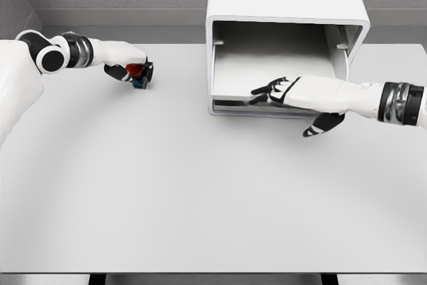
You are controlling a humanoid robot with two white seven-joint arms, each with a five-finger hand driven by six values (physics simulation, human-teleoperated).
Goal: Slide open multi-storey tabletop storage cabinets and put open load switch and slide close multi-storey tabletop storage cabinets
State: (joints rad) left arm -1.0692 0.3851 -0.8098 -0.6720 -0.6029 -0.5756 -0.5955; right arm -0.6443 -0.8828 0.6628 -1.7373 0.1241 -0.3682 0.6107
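Observation:
A white storage cabinet [287, 5] stands at the back of the table, right of the middle, its front open and a shallow drawer tray [267, 75] showing inside. My right hand [277, 91] reaches in from the right, fingers spread flat on the drawer's front lip, thumb hanging below. It holds nothing. At the far left my left hand [130, 68] is curled around the load switch [138, 73], a small dark block with a red knob, sitting on or just above the table top.
The grey table [200, 191] spreads wide in front of both hands. A grey wall runs behind the cabinet. The table's front edge lies along the bottom of the view.

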